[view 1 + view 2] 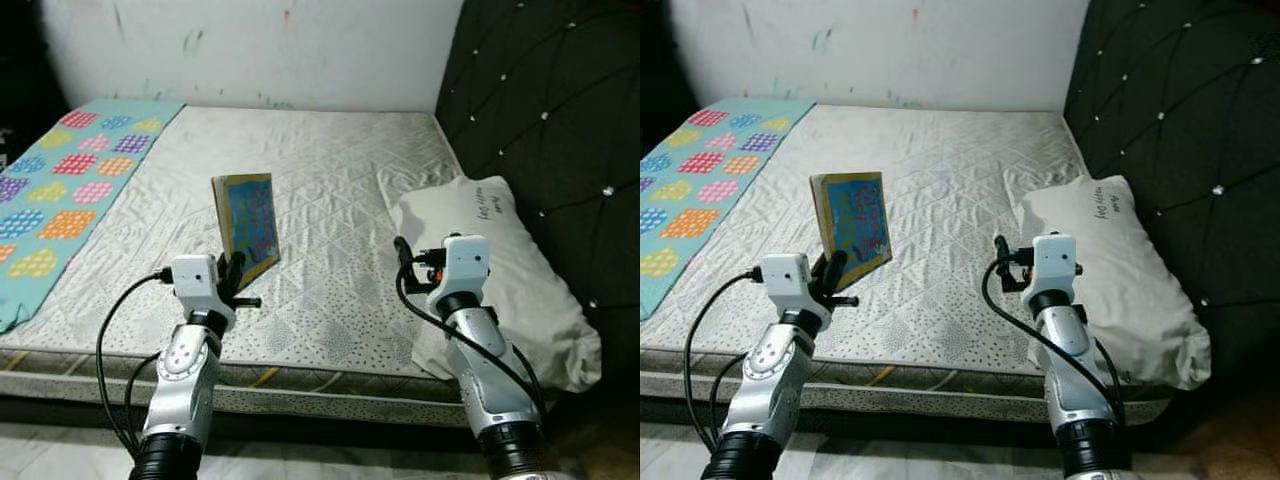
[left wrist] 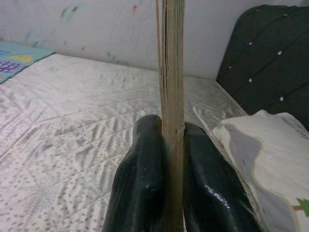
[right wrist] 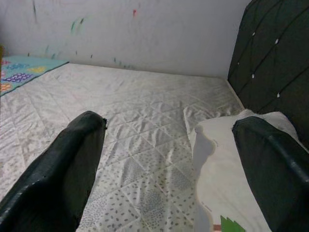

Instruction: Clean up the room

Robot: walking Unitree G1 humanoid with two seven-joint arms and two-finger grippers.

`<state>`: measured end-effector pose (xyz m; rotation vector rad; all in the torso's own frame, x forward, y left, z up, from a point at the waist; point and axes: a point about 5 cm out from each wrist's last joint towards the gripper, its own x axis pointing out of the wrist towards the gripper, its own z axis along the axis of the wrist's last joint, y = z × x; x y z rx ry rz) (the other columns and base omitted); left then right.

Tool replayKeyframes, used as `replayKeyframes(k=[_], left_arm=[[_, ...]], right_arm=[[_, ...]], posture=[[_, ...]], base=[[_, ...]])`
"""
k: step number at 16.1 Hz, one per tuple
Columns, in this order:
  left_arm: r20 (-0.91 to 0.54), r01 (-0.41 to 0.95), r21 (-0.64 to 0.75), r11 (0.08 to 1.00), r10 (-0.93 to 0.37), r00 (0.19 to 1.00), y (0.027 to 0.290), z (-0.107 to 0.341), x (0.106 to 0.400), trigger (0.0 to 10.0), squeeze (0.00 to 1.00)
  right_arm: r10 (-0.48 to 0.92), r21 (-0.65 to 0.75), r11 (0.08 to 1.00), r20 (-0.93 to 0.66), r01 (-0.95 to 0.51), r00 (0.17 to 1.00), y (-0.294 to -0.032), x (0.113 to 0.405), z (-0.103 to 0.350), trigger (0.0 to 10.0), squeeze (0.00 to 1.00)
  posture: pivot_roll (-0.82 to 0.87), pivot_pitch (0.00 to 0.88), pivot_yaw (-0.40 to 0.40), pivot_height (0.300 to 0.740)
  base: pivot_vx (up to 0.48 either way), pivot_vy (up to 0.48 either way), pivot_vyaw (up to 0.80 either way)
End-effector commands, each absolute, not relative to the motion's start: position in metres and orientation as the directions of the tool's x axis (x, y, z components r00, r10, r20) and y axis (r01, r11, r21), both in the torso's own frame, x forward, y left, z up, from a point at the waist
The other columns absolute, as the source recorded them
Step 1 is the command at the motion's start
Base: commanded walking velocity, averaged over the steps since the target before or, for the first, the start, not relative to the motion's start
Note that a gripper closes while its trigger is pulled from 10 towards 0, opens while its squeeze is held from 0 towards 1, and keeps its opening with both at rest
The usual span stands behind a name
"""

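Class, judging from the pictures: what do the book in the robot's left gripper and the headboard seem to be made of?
Book: probably thick card or board pages with a glossy printed cover; the left wrist view shows a stack of tan, layered page edges clamped by the left gripper.
Headboard: likely dark padded leather or imitation leather, tufted with shiny studs.

Two silver ribbed arms, black collars near the base. White boxy wrist modules, black cables looping off each. Left gripper [image 1: 236,272] and right gripper [image 1: 402,252]: long glossy black fingers [image 2: 145,183], rounded tips.
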<state>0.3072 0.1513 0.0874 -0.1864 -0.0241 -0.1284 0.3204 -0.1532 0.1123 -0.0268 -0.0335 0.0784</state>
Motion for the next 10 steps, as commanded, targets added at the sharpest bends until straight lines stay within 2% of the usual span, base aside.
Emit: replayKeyframes(k=[1, 2, 3, 4, 6, 7, 8, 10], left_arm=[[0.085, 0.143, -0.184, 0.973, -0.129, 0.988, 0.15, 0.098, 0.312, 10.0, 0.0], [0.079, 0.128, -0.188, 0.974, -0.115, 0.99, 0.152, 0.098, 0.312, 10.0, 0.0], [0.077, 0.116, -0.188, 0.975, -0.103, 0.992, 0.156, 0.097, 0.312, 10.0, 0.0], [0.076, 0.113, -0.189, 0.975, -0.101, 0.992, 0.158, 0.097, 0.312, 10.0, 0.0], [0.073, 0.11, -0.183, 0.977, -0.098, 0.993, 0.16, 0.097, 0.313, 10.0, 0.0], [0.073, 0.103, -0.182, 0.978, -0.091, 0.993, 0.162, 0.097, 0.312, 10.0, 0.0], [0.071, 0.096, -0.181, 0.979, -0.084, 0.994, 0.165, 0.097, 0.311, 10.0, 0.0], [0.054, 0.087, -0.172, 0.981, -0.079, 0.995, 0.17, 0.091, 0.305, 10.0, 0.0]], right_arm=[[0.065, 0.026, 0.998, 0.02, -0.066, 0.998, -0.154, 0.321, 0.114, 10.0, 0.0], [0.16, 0.072, 0.984, 0.059, -0.164, 0.985, -0.138, 0.321, 0.135, 10.0, 0.0], [0.315, 0.005, 0.948, 0.157, -0.32, 0.936, -0.112, 0.315, 0.168, 10.0, 0.0], [0.35, -0.053, 0.936, 0.205, -0.347, 0.914, -0.103, 0.31, 0.184, 10.0, 0.0], [0.306, -0.054, 0.952, 0.22, -0.302, 0.926, -0.11, 0.308, 0.184, 10.0, 0.0], [0.214, -0.052, 0.977, 0.172, -0.208, 0.962, -0.127, 0.31, 0.168, 10.0, 0.0], [0.167, -0.021, 0.986, 0.122, -0.165, 0.978, -0.137, 0.307, 0.161, 10.0, 0.0], [0.112, -0.065, 0.992, 0.07, -0.108, 0.991, -0.152, 0.304, 0.146, 10.0, 0.0]], posture=[[-0.02, 0.0, 0.028, 0.74], [-0.02, 0.0, 0.028, 0.74], [-0.03, 0.0, 0.034, 0.74], [-0.04, 0.0, 0.032, 0.74], [-0.04, 0.0, 0.034, 0.74], [-0.03, 0.0, 0.036, 0.74], [-0.03, 0.0, 0.038, 0.74], [-0.03, 0.0, 0.04, 0.74]], base=[[0.24, 0.0, 0.0], [0.0, 0.0, 0.0], [0.0, 0.0, 0.0], [0.0, 0.0, 0.0], [0.0, 0.0, 0.0], [0.0, 0.0, 0.0], [0.0, 0.0, 0.0], [0.0, 0.0, 0.0]])
